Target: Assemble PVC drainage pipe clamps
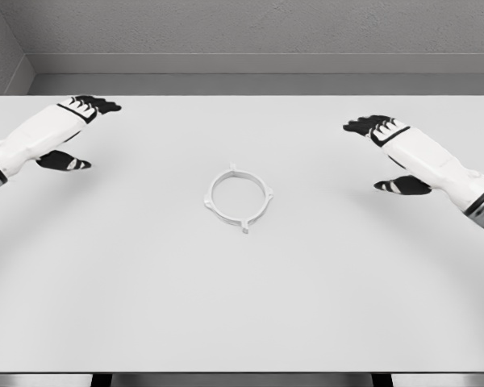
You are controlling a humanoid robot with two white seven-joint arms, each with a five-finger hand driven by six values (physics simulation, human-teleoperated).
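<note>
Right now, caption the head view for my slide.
White ring clamp lies at table center; left hand and right hand open on either side, touching nothing.

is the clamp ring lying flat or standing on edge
Lying flat. The ring shows its full open circle from above, its small tabs spread out on the table. Neither hand touches it.

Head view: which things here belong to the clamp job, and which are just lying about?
Belongs to the job:
- white plastic ring-shaped pipe clamp, lying flat mid-table
- left hand, open
- right hand, open

Lying about:
- nothing loose; only the white table
</note>
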